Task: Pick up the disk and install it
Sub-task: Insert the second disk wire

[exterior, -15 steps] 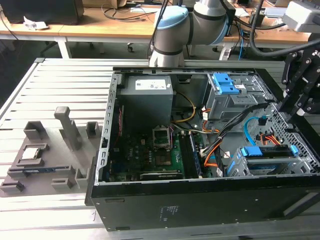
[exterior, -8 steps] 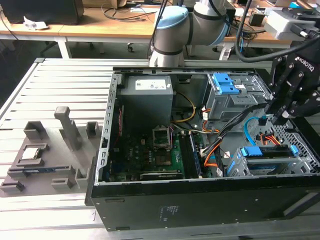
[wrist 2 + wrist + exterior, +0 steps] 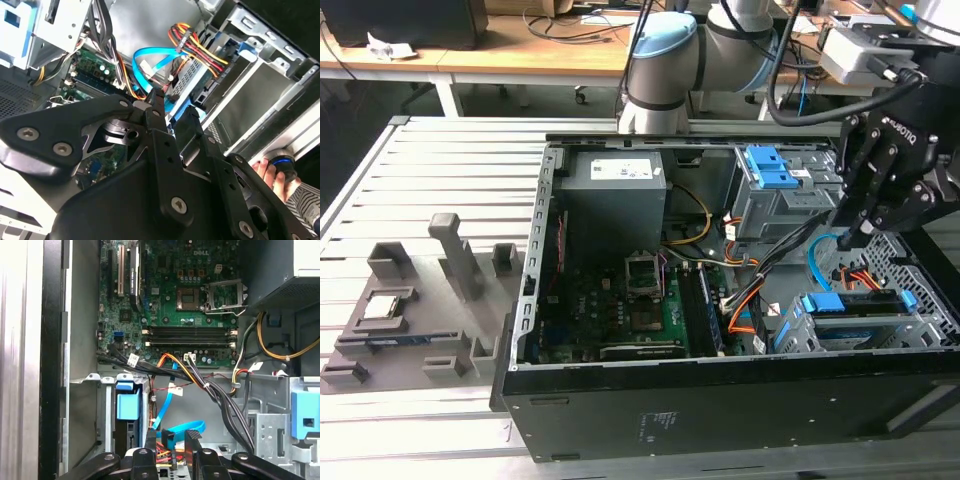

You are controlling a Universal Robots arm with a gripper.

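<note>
The disk (image 3: pixel 852 308), a silver drive with blue side rails, lies in the drive cage (image 3: pixel 800 330) at the front corner of the open computer case, on the exterior view's right. My gripper (image 3: pixel 851 238) hangs just above it, over orange and blue cables (image 3: pixel 825 255). Its black fingers (image 3: pixel 151 442) stand a little apart with nothing between them, so it is open. In the second wrist view the fingertips (image 3: pixel 158 102) point at the blue rail (image 3: pixel 244 48) and the bundle of red and yellow wires (image 3: pixel 197 47). A blue rail tab (image 3: pixel 127 402) shows in the first wrist view.
The case holds a motherboard (image 3: pixel 620 310), a power supply (image 3: pixel 615 190) and an upper bay with blue latches (image 3: pixel 768 170). A grey holder (image 3: pixel 410 320) with a square chip (image 3: pixel 382 307) and a memory stick sits at the exterior view's left. A person's hand (image 3: pixel 267 172) is beside the case.
</note>
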